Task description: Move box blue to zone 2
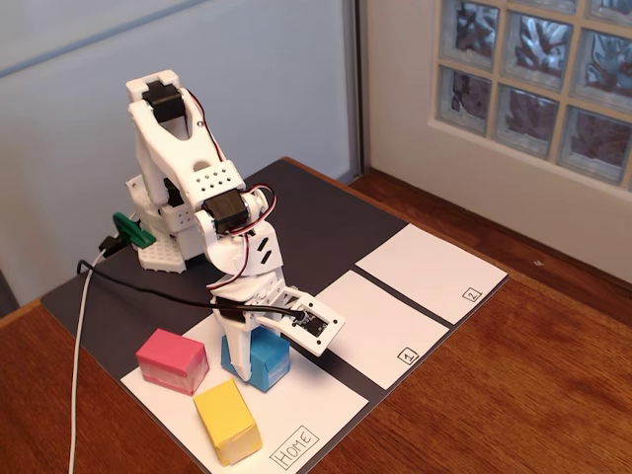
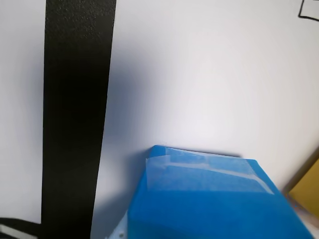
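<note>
In the fixed view the fingers point(image 1: 244, 348) reached down over the box blue point(image 1: 259, 359), which sat on the Home sheet point(image 1: 296, 410) to the right of the pink block point(image 1: 172, 360) and behind the yellow block point(image 1: 228, 421). They seemed to straddle it, though whether they gripped it could not be told. Zone 2 point(image 1: 430, 272) lay well apart, bare.

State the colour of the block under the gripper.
Bright blue rectangular block, clearest in the wrist view.
</note>
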Controlling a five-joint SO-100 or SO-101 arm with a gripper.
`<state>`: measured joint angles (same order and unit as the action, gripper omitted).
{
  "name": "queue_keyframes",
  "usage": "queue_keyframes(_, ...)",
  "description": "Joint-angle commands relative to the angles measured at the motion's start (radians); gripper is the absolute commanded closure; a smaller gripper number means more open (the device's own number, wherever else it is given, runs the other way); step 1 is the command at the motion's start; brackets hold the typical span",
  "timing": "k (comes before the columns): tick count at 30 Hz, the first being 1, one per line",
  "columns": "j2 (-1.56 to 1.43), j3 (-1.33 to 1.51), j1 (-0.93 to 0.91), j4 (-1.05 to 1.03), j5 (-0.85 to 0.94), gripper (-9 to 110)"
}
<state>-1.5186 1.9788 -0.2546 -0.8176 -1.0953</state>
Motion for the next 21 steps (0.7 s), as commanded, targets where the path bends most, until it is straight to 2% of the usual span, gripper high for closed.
queue_keyframes(1,-0.066,-0.083,0.020,-0.092,0.000,102)
queue_keyframes(10,-0.192,-0.301,0.075,-0.382,0.038,102)
queue_keyframes(21,-0.353,-0.356,0.308,-0.465,0.054,102)
